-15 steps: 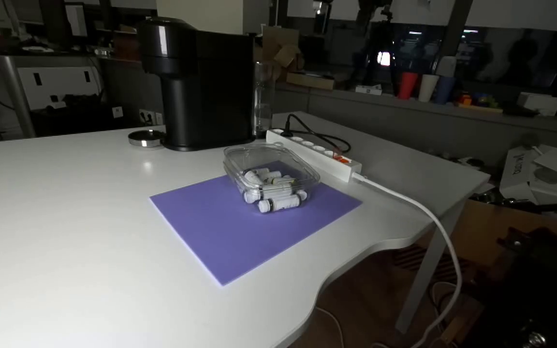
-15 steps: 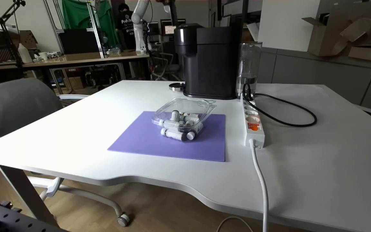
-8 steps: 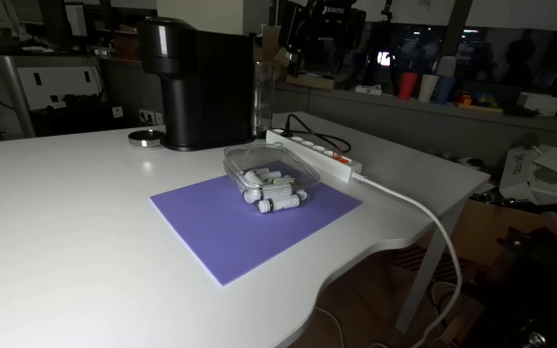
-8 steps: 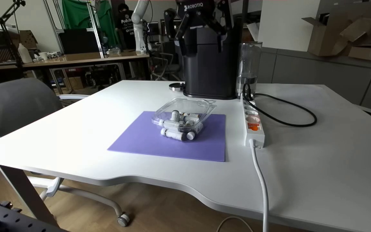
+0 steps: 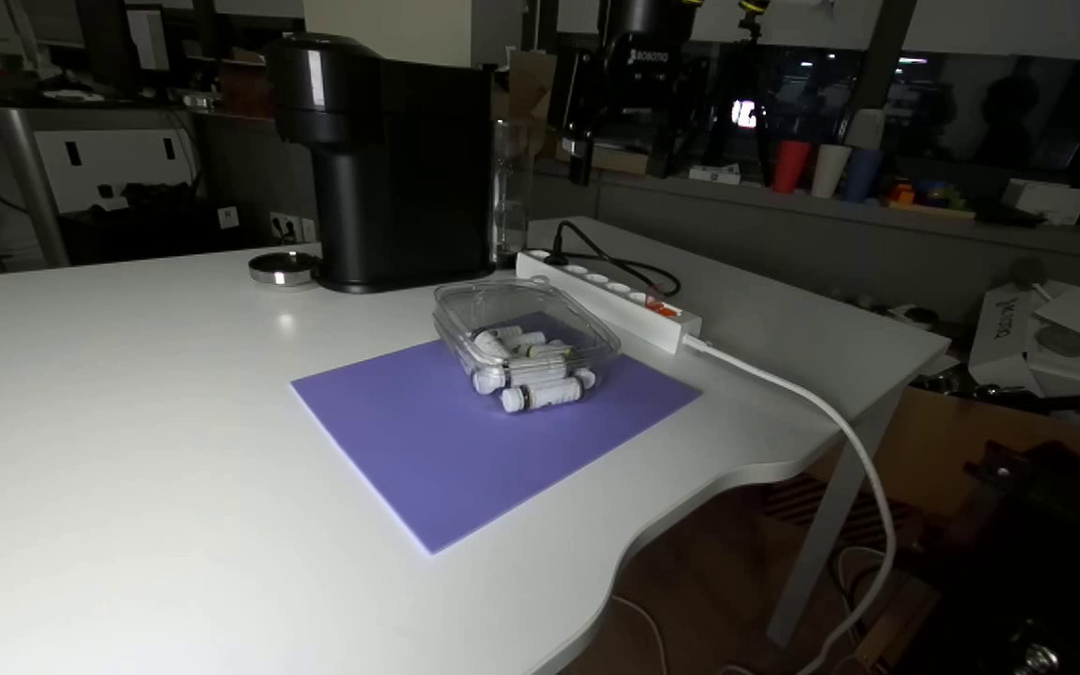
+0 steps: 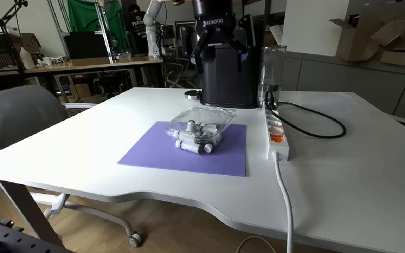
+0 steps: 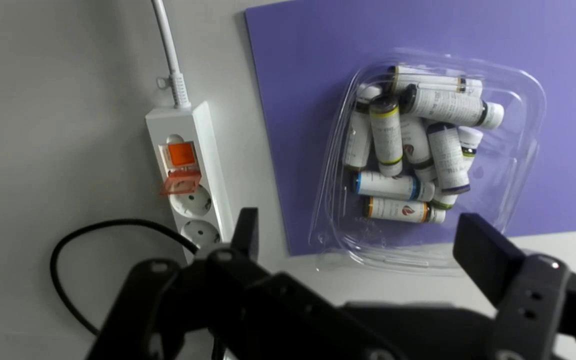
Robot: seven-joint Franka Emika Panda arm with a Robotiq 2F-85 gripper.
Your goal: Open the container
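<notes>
The container [image 5: 540, 309] is a clear plastic box with a clear lid that looks shut. It holds several small white-labelled bottles and rests on a purple mat [image 5: 446, 469]. It also shows in an exterior view [image 6: 202, 114] and in the wrist view [image 7: 493, 175], where a clear corner tab [image 7: 330, 260] sticks out towards my gripper. My gripper [image 6: 219, 65] is open and empty, pointing down, high above the table on the coffee machine side of the container. It also shows in an exterior view [image 5: 622, 167]. In the wrist view the fingers [image 7: 359, 227] stand wide apart and touch nothing.
A black coffee machine [image 5: 399, 178] stands behind the container. A white power strip [image 6: 276, 142] lies beside the mat, with a white cord and a looped black cable [image 6: 311, 131]. A small round metal dish [image 5: 284, 270] sits by the machine. The table has a curved front edge.
My gripper has come down into both exterior views from the top over the last second, and is slightly lower than half a second ago. The container has not moved.
</notes>
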